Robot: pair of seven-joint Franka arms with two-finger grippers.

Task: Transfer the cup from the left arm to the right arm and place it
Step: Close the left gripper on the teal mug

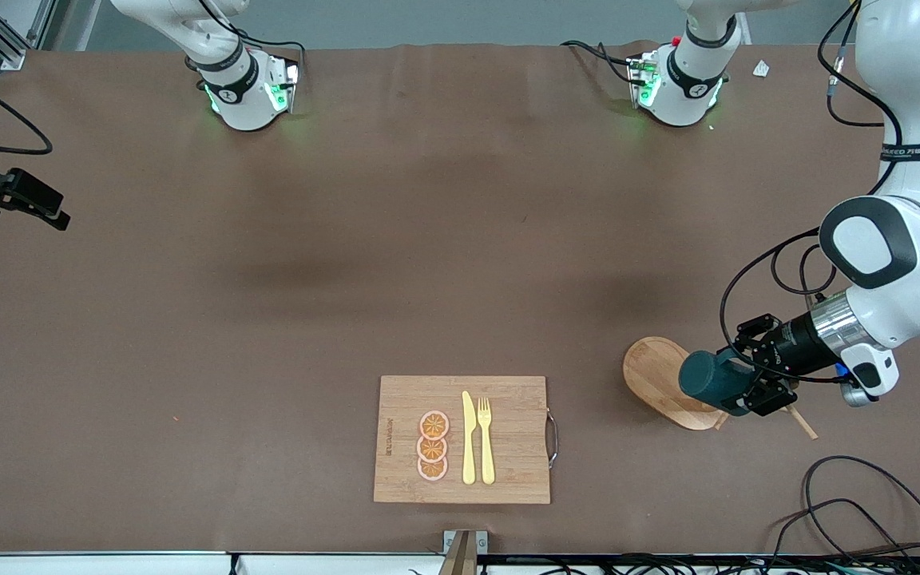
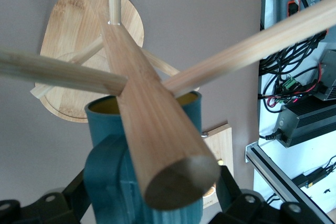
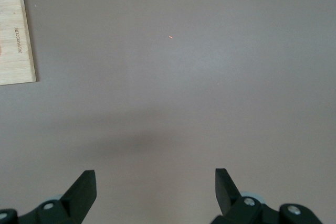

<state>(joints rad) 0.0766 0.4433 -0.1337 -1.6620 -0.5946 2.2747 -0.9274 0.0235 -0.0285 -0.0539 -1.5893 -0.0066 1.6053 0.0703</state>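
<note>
left gripper (image 1: 750, 394) at the left arm's end of the table, around the cup (image 1: 711, 382); fingers (image 2: 107, 182) flanking the ribbed teal wall in the left wrist view, one each side. cup on its side in the front view, base pointing toward the right arm's end, over the rounded wooden base (image 1: 662, 382) of the mug rack. cannot tell from either view whether the cup is hanging on a peg or carried by the gripper alone. yellow inside of the cup visible in the left wrist view just past the rack's central post (image 2: 152, 114), with pegs (image 2: 252, 45) crossing close above the rim.

right gripper (image 1: 17, 198) at the right arm's end of the table, near the view's edge, waiting; jaws wide apart with nothing between, bare brown tablecloth (image 3: 184, 77) under it in the right wrist view.

bamboo cutting board (image 1: 508, 471) near the front camera, mid-table, well apart from the cup. on it: three orange slices (image 1: 433, 446) in a column, yellow knife (image 1: 469, 438) and yellow fork (image 1: 485, 439) side by side.
</note>
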